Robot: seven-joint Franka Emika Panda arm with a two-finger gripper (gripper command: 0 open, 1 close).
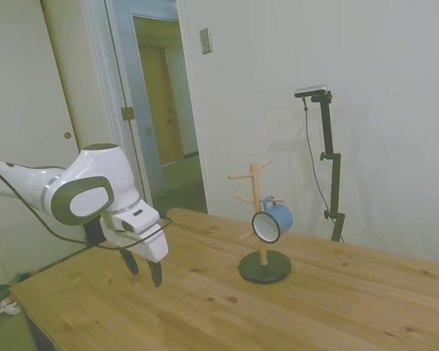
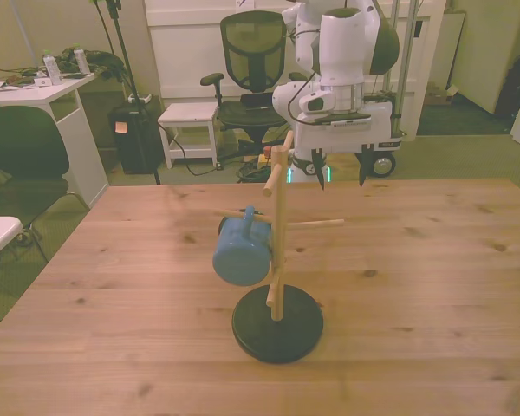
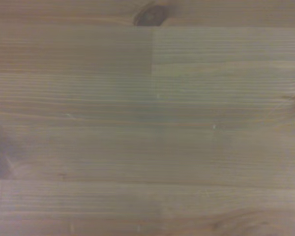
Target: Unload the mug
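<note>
A: Where's the mug (image 2: 241,252)?
B: Hanging by its handle on the peg stand (image 2: 278,260), at 9 o'clock of the post in the front view.
A: And the gripper (image 2: 340,179)?
B: Spread wide, empty, above the table (image 2: 433,260), well apart at 1 o'clock.

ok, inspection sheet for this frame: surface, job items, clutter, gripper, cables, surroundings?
Surface: wooden table, bare planks in the wrist view.
Job's things: mug hangs by its handle on a peg of the wooden stand, not yet unloaded.
Clutter: nothing seen on the table.
Gripper: gripper open, empty, above the table, apart from the stand.
Cables: black cable along the arm.
Surroundings: office chair, open doorway.
</note>
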